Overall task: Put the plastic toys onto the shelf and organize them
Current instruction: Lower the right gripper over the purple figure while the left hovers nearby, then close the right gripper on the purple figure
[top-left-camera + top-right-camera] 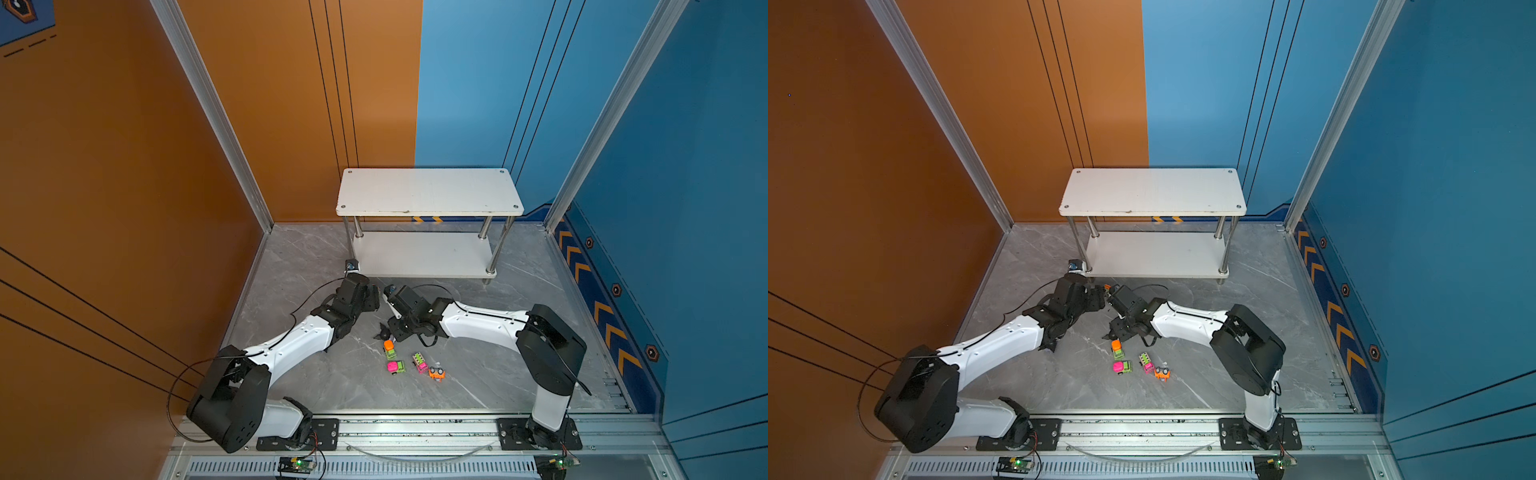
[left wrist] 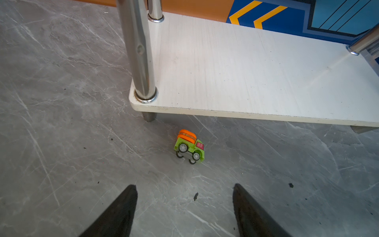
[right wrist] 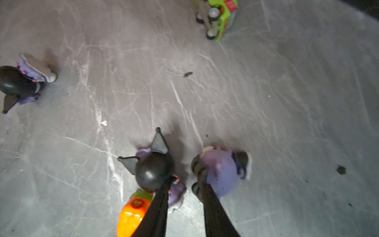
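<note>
The white two-tier shelf (image 1: 428,191) (image 1: 1152,191) stands at the back, both boards bare. Several neon toy cars (image 1: 395,367) (image 1: 1122,367) lie in a loose group on the floor in both top views. My left gripper (image 2: 184,185) (image 1: 374,297) is open and empty, short of a green-and-orange car (image 2: 189,146) tipped on its side before the lower board (image 2: 256,78). My right gripper (image 3: 183,184) (image 1: 388,330) points down, fingers narrowly apart between a black-headed figurine (image 3: 153,168) and a lilac figurine (image 3: 222,172). Whether it touches either is unclear. A third figurine (image 3: 22,82) lies apart.
An orange-and-green car (image 3: 131,215) sits right beside my right fingers, and another green car (image 3: 220,18) lies on its side farther off. Chrome posts (image 2: 139,51) rise from the lower board's corners. Orange and blue walls close in the grey marble floor (image 1: 332,386).
</note>
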Tool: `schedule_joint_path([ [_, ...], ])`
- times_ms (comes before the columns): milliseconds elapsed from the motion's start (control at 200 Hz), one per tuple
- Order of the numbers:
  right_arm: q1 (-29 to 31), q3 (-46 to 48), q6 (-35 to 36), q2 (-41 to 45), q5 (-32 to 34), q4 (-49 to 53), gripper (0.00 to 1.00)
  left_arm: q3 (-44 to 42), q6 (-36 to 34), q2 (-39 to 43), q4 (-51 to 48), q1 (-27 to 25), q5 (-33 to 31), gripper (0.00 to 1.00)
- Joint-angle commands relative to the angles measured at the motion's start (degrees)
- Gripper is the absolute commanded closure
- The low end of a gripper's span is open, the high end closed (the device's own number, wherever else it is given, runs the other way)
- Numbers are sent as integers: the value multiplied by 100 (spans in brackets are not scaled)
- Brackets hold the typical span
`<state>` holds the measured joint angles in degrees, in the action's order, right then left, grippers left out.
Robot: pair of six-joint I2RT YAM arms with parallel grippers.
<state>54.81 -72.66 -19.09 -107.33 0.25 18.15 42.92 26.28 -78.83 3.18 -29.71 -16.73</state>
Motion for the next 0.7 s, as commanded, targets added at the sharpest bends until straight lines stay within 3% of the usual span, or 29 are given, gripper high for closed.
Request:
schedule_joint_path([
  [0, 181, -392, 309, -301, 72, 430, 69, 208, 25, -110, 55, -31, 176, 25],
  [340, 106, -99, 289, 201, 168, 596, 72, 194, -5, -142, -54, -34, 309, 27],
  [621, 122, 539, 260, 548, -464, 388, 100, 217, 175, -232, 201, 31, 411, 31],
  [696, 96, 642, 242, 519, -474, 385, 100, 219, 232, -205, 286, 69, 523, 35],
])
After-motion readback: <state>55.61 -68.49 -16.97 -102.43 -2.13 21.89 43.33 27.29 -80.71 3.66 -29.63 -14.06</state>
